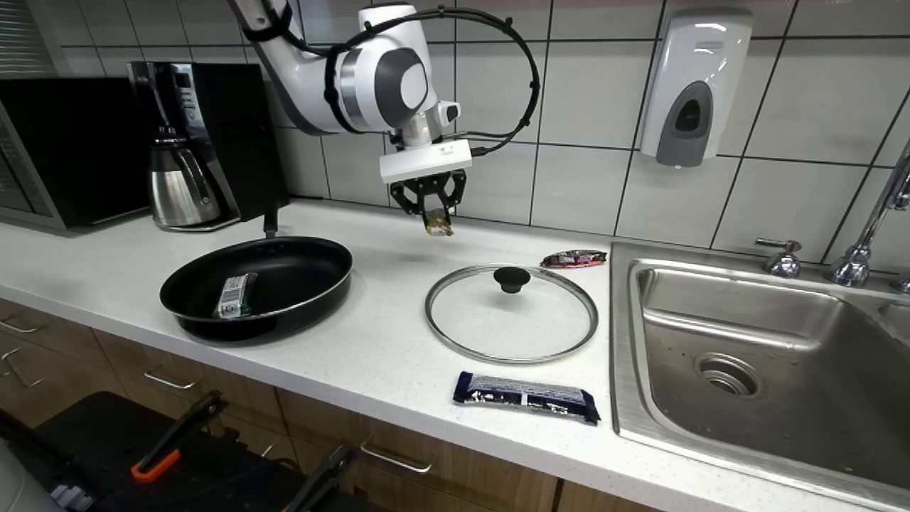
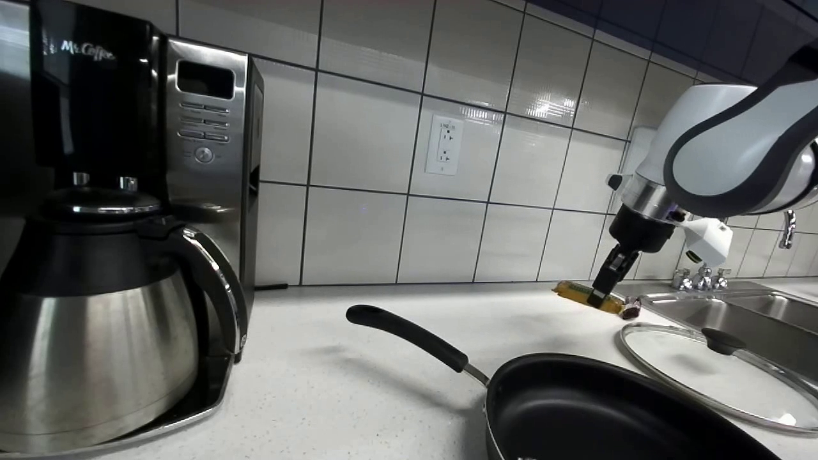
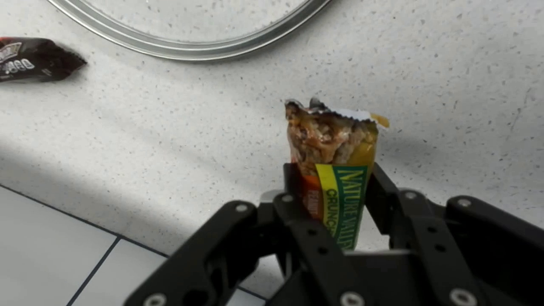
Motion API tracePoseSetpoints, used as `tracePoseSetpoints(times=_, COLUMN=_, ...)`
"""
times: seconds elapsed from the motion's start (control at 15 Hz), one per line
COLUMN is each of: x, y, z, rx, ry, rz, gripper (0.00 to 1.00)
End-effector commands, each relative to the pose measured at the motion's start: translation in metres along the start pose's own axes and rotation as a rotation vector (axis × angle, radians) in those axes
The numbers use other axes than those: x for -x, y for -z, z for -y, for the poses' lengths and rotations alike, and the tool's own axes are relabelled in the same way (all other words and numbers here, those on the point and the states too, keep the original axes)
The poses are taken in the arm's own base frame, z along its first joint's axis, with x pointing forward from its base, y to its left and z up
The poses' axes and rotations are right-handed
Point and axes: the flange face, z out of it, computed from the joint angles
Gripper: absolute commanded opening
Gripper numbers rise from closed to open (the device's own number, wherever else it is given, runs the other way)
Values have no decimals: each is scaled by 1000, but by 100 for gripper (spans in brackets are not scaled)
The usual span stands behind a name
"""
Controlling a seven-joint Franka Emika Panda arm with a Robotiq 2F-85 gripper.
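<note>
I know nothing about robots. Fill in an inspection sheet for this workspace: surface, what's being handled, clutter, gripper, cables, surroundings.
Surface: white, speckled countertop
Being handled: Nature Valley bar, held above the countertop
Clutter: black pan with a small packet inside; glass lid lying knob up; dark-blue packet and red-and-black packet near the lid
Gripper: closed on the Nature Valley bar
Cables: black, strapped to the arm, looping out beside it
Surroundings: tiled wall with outlet, coffee maker, soap dispenser, sink
</note>
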Motion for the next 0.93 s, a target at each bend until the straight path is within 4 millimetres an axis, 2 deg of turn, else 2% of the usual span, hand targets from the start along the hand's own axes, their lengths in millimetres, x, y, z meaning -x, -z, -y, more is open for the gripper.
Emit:
tracePoseSetpoints(times=0.0, x=0, y=26, z=24, rx=69, ry=-90, rz=21, gripper=16)
tracePoseSetpoints(times=0.13, x=-11, y=29, z=44, rx=98, ry=-124, rz=41, gripper=16)
tracePoseSetpoints(times=0.33, x=-26, y=32, z=86, rx=117, ry=-164, rz=64, gripper=16)
tracePoseSetpoints(times=0.53, x=-29, y=32, z=120, rx=117, ry=-196, rz=84, gripper=16)
tracePoseSetpoints(times=0.87, x=-19, y=44, z=159, rx=43, ry=-168, rz=97, gripper=16)
